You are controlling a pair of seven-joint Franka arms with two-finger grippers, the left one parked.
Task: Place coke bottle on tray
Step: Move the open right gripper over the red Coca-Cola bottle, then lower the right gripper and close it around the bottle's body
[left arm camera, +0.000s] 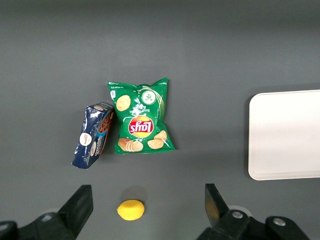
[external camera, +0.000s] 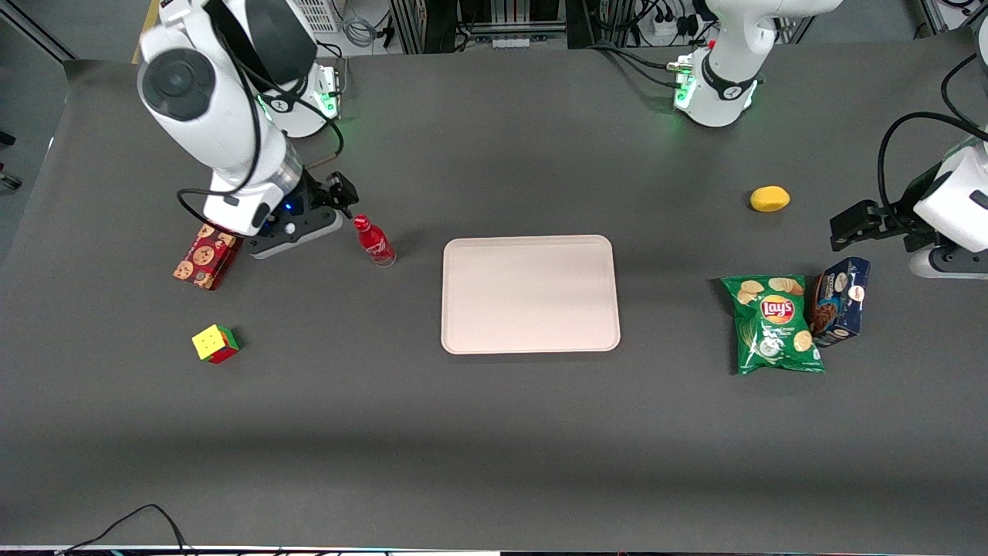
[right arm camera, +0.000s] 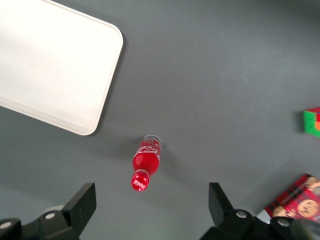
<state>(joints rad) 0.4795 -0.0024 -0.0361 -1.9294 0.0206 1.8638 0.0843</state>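
Rubik's cube [external camera: 215, 344]: nearest the front camera, toward the working arm's end.
Tray [external camera: 530, 293]: mid-table, bare.
Coke bottle [external camera: 373, 241]: upright on the table, beside the tray, apart from it.
Red cookie box [external camera: 205, 256]: beside the arm.
Gripper [external camera: 340, 194]: fingers spread, holding nothing, high above the bottle's cap.

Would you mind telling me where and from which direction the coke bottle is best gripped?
Probably from above, closing on the neck just under the cap: the coke bottle stands upright, slim, with bare table around it. The open gripper already hangs above it, fingers still well above the cap.
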